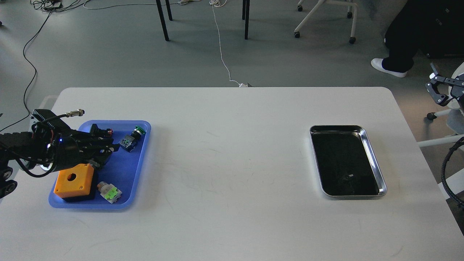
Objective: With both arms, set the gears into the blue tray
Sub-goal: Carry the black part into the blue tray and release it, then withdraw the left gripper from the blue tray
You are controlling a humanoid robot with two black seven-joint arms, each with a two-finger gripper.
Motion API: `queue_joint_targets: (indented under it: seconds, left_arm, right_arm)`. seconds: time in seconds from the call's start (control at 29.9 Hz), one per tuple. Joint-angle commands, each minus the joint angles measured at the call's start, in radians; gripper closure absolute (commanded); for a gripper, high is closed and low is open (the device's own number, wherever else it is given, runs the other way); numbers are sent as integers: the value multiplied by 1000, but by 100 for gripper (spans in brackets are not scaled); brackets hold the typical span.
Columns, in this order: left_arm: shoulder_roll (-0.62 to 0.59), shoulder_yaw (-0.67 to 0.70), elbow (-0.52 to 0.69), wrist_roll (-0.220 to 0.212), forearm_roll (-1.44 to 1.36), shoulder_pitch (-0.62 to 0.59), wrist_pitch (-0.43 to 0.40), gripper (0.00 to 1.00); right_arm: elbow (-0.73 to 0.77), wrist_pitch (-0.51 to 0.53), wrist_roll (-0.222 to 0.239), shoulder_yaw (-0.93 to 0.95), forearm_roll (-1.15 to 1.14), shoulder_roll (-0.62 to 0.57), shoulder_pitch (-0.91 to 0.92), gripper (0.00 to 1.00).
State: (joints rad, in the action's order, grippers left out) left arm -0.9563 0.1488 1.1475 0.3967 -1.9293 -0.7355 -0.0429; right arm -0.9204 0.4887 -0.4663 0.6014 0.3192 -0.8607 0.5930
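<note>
Low over the blue tray (143, 159), the left arm reaches rightward; its tool (108, 145) is too dark to tell spread or pinching.

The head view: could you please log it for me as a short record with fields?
surface: white table
blue tray: on the table's left side
in blue tray: orange box, green-capped switch, light green part
silver tray: on the right side
left gripper: over the blue tray, state unclear
right gripper: off the table's right edge, open
gears: not discernible
</note>
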Motion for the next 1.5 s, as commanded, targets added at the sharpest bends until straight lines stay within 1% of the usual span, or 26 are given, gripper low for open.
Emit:
queue_joint_targets:
  seconds: [0.0, 0.13, 0.3, 0.33, 0.37, 0.43, 0.47, 0.54, 0.6, 0.64, 0.7, 0.74, 0.84, 0.94, 1.0, 1.14, 1.2, 1.24, 1.27, 1.3, 1.34, 1.37, 1.4, 1.47]
  left_arm:
    - [28, -8, -32, -1, -3, 10, 0, 84]
    - [62, -8, -97, 7, -5, 25, -2, 81]
    - [86, -8, -111, 7, -2, 47, -2, 79]
    - [96, -8, -112, 5, 0, 47, -2, 75]
    - [100, -8, -115, 4, 0, 47, -2, 68]
    - [113, 5, -132, 2, 1, 45, 1, 39]
    - [117, 5, -135, 5, 1, 45, 9, 29]
    - [117, 3, -134, 11, 1, 42, 29, 27]
    - [111, 9, -132, 11, 15, 41, 34, 20]
    - [107, 9, -134, 13, 41, 38, 32, 19]
    - [105, 14, -134, 13, 122, 25, 32, 17]
    - [102, 21, -134, 11, 185, 6, 32, 14]
    - [76, 35, -134, 13, 399, -85, 15, 7]
    - [77, 44, -109, 22, 684, -168, 8, 3]
    - [82, 83, -97, 34, 904, -203, 8, 3]
    - [146, 161, -92, 22, 1232, -225, 5, 3]
    - [177, 218, -92, 7, 1355, -237, -18, 2]
    - [194, 245, -97, -7, 1421, -237, -47, 2]
    - [208, 265, -104, -24, 1473, -232, -78, 2]
    - [221, 279, -114, -53, 1531, -226, -104, 2]
    - [222, 279, -114, -53, 1532, -226, -104, 2]
    - [252, 287, -156, -117, 1632, -222, -121, 2]
    - [267, 291, -188, -143, 1697, -222, -129, 2]
    - [286, 316, -228, -159, 1832, -220, -141, 2]
  right_arm:
    - [-3, 0, 0, 0, 0, -8, 2, 2]
    - [-2, 0, 0, 0, 0, -30, -2, 2]
    - [-2, 0, -2, -8, 0, -28, -7, 2]
    - [-3, 0, 0, -8, 0, -26, -9, 2]
    - [-3, 0, 0, -8, 0, -26, -9, 2]
    - [-3, 0, -2, -6, 0, -24, -7, 2]
    - [-3, 0, 0, -6, -2, -24, -7, 2]
    - [0, 0, 0, -8, -2, -24, -7, 2]
    - [2, 0, -2, -9, -3, -26, -9, 2]
    - [0, 0, -2, -9, -2, -27, -10, 2]
    - [2, 0, -2, -11, -3, -29, -12, 2]
    - [2, 0, -2, -11, -3, -31, -12, 2]
    - [6, 0, 3, -18, -26, -34, -6, 2]
    - [0, 0, 3, -22, -170, -37, 7, 2]
    - [-8, 0, 3, -18, -285, -43, 20, 2]
    - [-78, 0, 6, -22, -437, -75, 74, 2]
    - [-136, -30, 14, -28, -491, -95, 108, 2]
    - [-165, -47, 17, -31, -526, -103, 123, 2]
    - [-188, -56, 23, -34, -561, -106, 135, 2]
    - [-215, -59, 31, -41, -616, -112, 154, 2]
    - [-215, -59, 31, -41, -617, -112, 154, 2]
    - [-233, -62, 38, -66, -734, -119, 203, 2]
    - [-223, -62, 38, -101, -814, -116, 240, 2]
    - [-195, -65, 34, -196, -949, -110, 322, 2]
